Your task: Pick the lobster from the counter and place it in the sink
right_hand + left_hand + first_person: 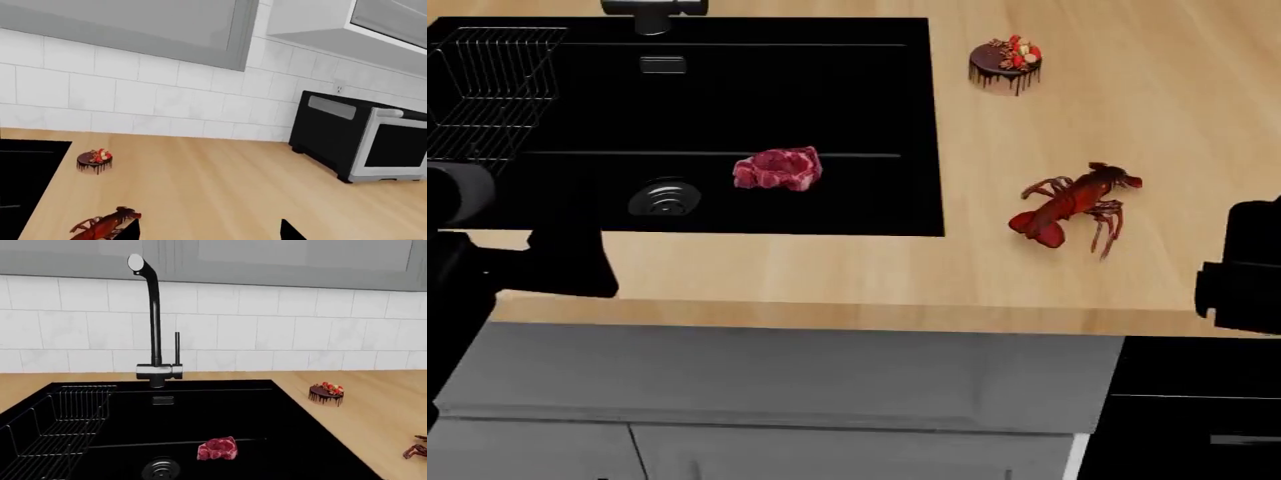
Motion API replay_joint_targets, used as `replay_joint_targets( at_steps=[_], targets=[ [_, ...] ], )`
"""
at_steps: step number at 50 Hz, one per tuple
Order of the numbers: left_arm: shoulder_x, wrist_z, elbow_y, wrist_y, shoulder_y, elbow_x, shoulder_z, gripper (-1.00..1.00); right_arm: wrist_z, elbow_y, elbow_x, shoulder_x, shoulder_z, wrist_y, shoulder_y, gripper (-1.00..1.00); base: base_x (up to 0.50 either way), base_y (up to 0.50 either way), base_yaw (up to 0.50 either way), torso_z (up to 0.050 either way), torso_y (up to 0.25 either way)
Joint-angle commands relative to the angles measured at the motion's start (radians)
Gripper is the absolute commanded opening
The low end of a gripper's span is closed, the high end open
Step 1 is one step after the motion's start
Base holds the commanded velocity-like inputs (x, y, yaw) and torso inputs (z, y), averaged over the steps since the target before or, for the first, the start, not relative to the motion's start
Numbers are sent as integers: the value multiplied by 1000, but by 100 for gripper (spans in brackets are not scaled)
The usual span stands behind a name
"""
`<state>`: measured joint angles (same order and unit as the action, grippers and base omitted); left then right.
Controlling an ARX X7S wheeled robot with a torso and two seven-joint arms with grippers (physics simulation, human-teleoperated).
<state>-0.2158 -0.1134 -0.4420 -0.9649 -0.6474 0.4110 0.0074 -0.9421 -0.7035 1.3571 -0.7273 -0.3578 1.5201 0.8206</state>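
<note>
On the worktop point(827, 265) your right fingers point(130, 231) stand wide beside the lobster point(1074, 205) — pinch a spindly leg and it may slip short of the sink point(928, 120)

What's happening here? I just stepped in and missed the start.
A two-armed robot faces a kitchen counter. The lobster lies untouched on the wood, right of the black sink, where a raw meat piece already sits. The right tool hangs open near the lobster; nothing is held yet.
</note>
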Motion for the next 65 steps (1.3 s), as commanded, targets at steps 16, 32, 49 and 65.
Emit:
replay_joint_targets(
  at_steps=[16,32,49,65],
  targets=[
    [-9,10,-5,-217,-223,118,-24,100,-160,87,253,-128,2,-67,71,100,13,-46,0,0,0],
    [-5,-5,-13,-219,-212,131,-31,100,-98,65,232,-134,-41,-112,12,100,175,-230,0,0,0],
    [-3,-18,-26,-234,-216,149,-29,100,-59,44,224,-137,-84,-148,-40,100,324,-241,0,0,0],
    [3,-30,-23,-235,-208,158,-15,100,-105,48,283,-157,-51,-169,-21,100,338,9,0,0,0]
  ],
)
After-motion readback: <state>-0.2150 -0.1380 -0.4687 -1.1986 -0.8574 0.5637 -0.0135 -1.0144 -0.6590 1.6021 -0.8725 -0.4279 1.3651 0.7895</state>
